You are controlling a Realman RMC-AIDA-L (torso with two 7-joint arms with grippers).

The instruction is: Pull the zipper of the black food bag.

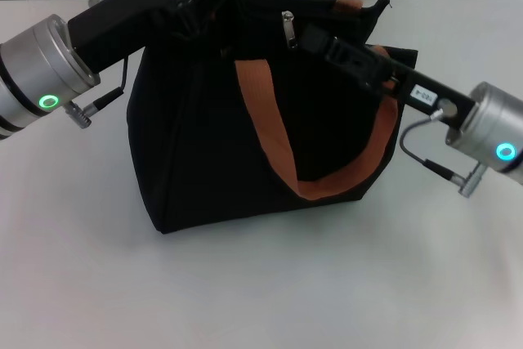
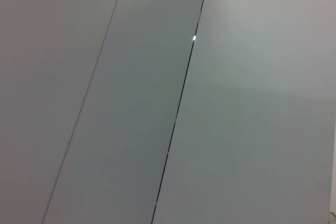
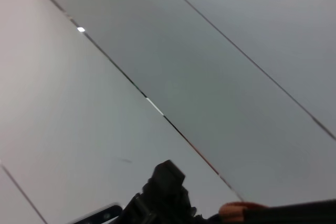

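Note:
The black food bag [image 1: 212, 145] stands upright in the middle of the white table, with an orange-brown strap handle [image 1: 270, 132] hanging down its front. The silver zipper pull [image 1: 288, 27] hangs at the bag's top edge, near the middle. My right gripper [image 1: 306, 36] reaches in from the right and sits right beside the pull, at the bag's top. My left gripper [image 1: 211, 4] comes in from the left and rests at the bag's top left edge. Both are dark against the black fabric. The right wrist view shows a strip of strap [image 3: 236, 212] and a black gripper part [image 3: 165, 192].
The white table [image 1: 327, 284] extends around the bag on all sides. Grey wall panels [image 2: 157, 103] fill the left wrist view and most of the right wrist view. Cables hang under both wrists, near the bag's sides.

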